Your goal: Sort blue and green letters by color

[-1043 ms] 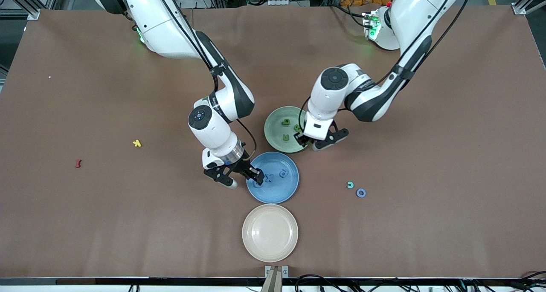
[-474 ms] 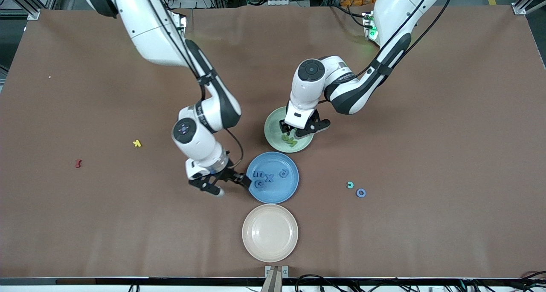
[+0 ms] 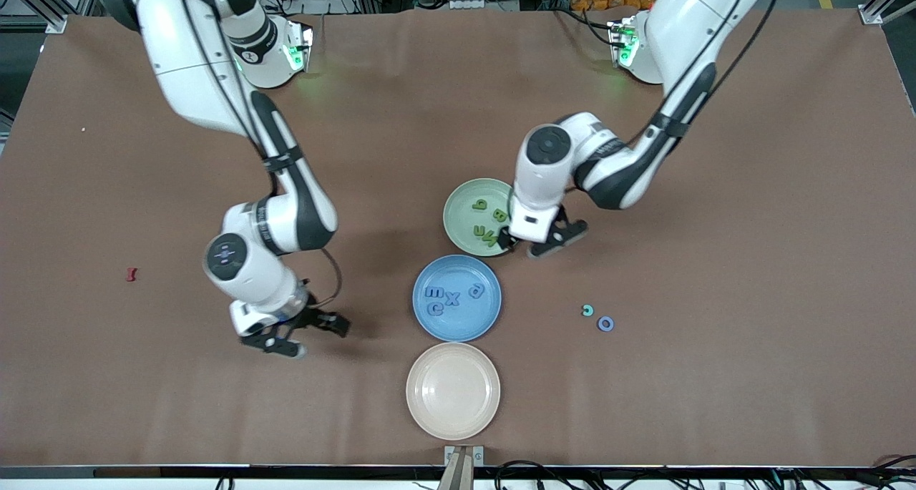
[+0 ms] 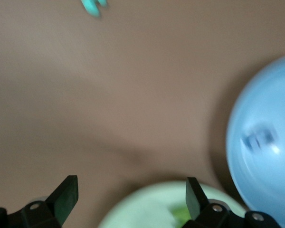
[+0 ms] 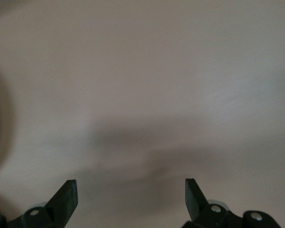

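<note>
Blue letters, front view: four blue letters [image 3: 449, 296] are seen lying in the blue plate [image 3: 486, 318], well apart from the right end effector and nearer to the front camera than the left end effector.
Green letters, front view: four green letters [image 3: 488, 222] are seen lying in the green plate [image 3: 458, 207], just beside the left end effector.
Left end effector, front view: the left end effector [image 3: 540, 242] is held over the edge of the green plate on the side toward the left arm's end of the tabletop [image 3: 715, 297]; its fingers are spread and nothing is held.
Right end effector, front view: the right end effector [image 3: 308, 332] is held over bare tabletop, toward the right arm's end from the blue plate; its fingers are spread and nothing is held.
Other things, front view: a cream plate [image 3: 453, 390] is set nearer to the front camera than the blue plate; a teal c [image 3: 587, 310] and a periwinkle ring [image 3: 605, 323] lie toward the left arm's end, near each other; a dark red letter [image 3: 131, 274] lies toward the right arm's end.
Left wrist view: spread fingers [image 4: 66, 194] are shown over the green plate [image 4: 147, 206], with the blue plate [image 4: 261, 152] and the teal c [image 4: 92, 6] on the tabletop.
Right wrist view: spread fingers [image 5: 66, 195] are shown over bare tabletop [image 5: 156, 95].
</note>
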Available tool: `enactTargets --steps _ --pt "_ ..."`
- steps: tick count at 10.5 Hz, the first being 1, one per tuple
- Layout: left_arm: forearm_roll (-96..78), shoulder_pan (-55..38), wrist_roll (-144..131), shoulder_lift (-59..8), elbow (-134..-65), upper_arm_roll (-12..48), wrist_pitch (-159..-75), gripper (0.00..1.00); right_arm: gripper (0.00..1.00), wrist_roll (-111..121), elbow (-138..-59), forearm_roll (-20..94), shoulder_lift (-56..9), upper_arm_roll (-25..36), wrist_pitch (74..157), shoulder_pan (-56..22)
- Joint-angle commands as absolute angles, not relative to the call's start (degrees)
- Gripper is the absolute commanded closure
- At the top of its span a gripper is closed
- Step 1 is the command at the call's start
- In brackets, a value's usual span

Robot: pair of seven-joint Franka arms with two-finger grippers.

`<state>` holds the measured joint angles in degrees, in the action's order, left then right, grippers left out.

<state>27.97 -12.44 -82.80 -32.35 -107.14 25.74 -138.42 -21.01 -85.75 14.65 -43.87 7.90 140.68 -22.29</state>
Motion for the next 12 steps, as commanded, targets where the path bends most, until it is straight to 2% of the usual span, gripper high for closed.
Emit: enactTargets --steps 1,6,8,11,12 --pt "29.4 -6.8 -76.0 -30.1 -106.8 24.3 -136.4 0.00 0.00 -14.6 -85.8 7.6 -41.8 6.9 134.9 -14.4" --pt "27.2 3.6 -63.3 -26.4 -109.2 27.8 -131.9 0.00 0.00 -5.4 -86.8 6.2 -38.3 7.6 131.2 -5.7" --pt "18.8 4.3 -53.9 -19.0 -115.6 27.4 -130.3 0.00 0.00 -2.1 -86.5 6.2 -36.2 8.6 130.5 -3.5" --pt "10.0 0.6 -44.8 -9.7 -123.4 22.4 -130.3 0.00 0.00 5.0 -86.7 6.1 -28.7 9.4 119.8 -0.8" --pt "7.8 -6.0 -44.0 -7.7 -124.7 16.1 -130.3 0.00 0.00 6.9 -86.7 6.2 -26.1 9.6 115.7 0.5"
